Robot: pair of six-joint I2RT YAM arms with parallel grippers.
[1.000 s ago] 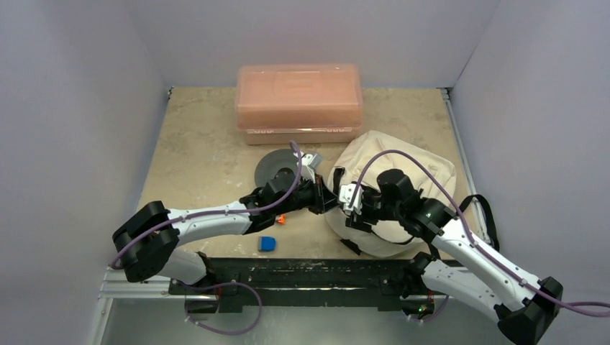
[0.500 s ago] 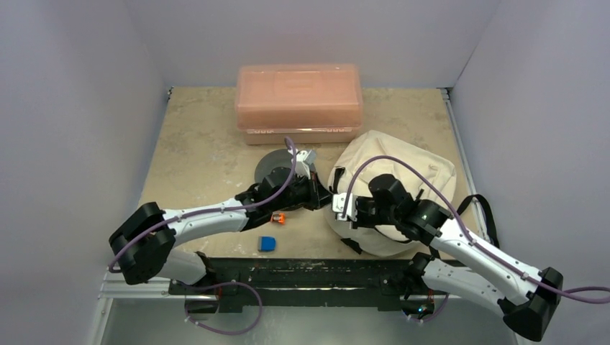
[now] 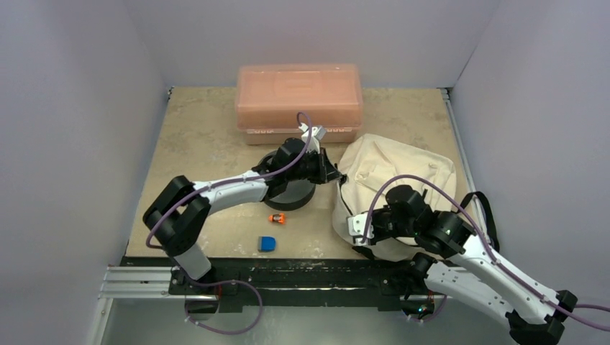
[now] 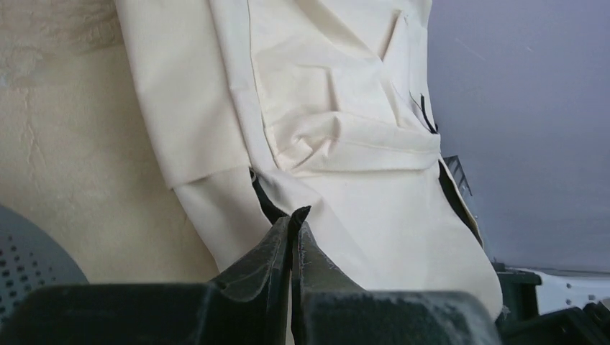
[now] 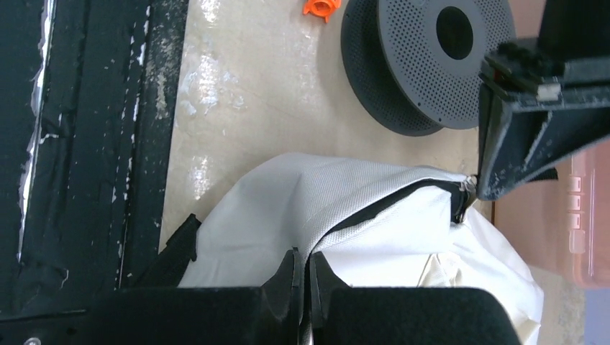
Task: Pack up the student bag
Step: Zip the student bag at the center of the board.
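Twice grips student bag (image 3: 410, 162): with left end effector (image 4: 296, 215) closed on zip line (image 4: 262, 192), with right end effector (image 5: 302, 257) closed on fabric toward near bench (image 3: 201, 144) edge; probably tensions mouth.

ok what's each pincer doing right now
left pincer: shut on the bag, at its opening
right pincer: shut on the bag too

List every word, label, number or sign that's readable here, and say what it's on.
No text can be read.
The salmon-pink box: small white marks along its front lower edge, too small to read.
The student bag and the grey spool: no print visible.
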